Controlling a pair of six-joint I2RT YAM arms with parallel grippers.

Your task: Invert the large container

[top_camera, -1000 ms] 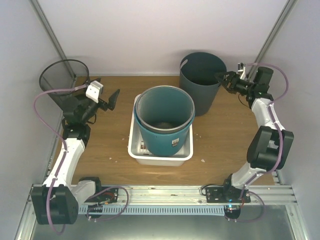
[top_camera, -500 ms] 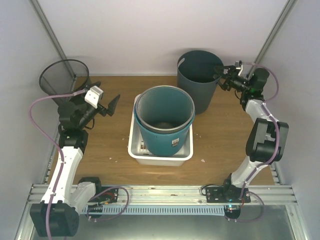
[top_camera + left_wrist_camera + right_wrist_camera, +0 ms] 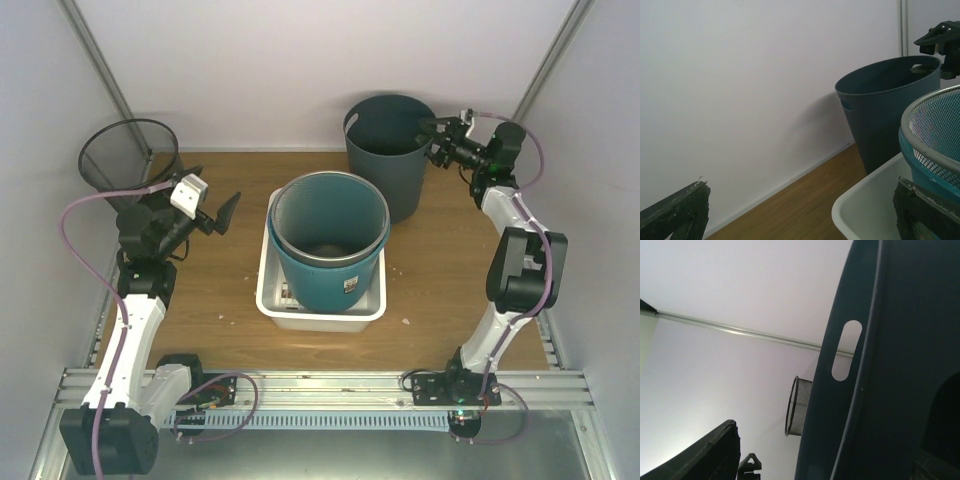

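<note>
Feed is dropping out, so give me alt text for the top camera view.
The right tool is at the rim of the dark grey bin at the back. The open left tool hovers left of a teal bin standing in a white tub; a mesh basket sits far left.
</note>
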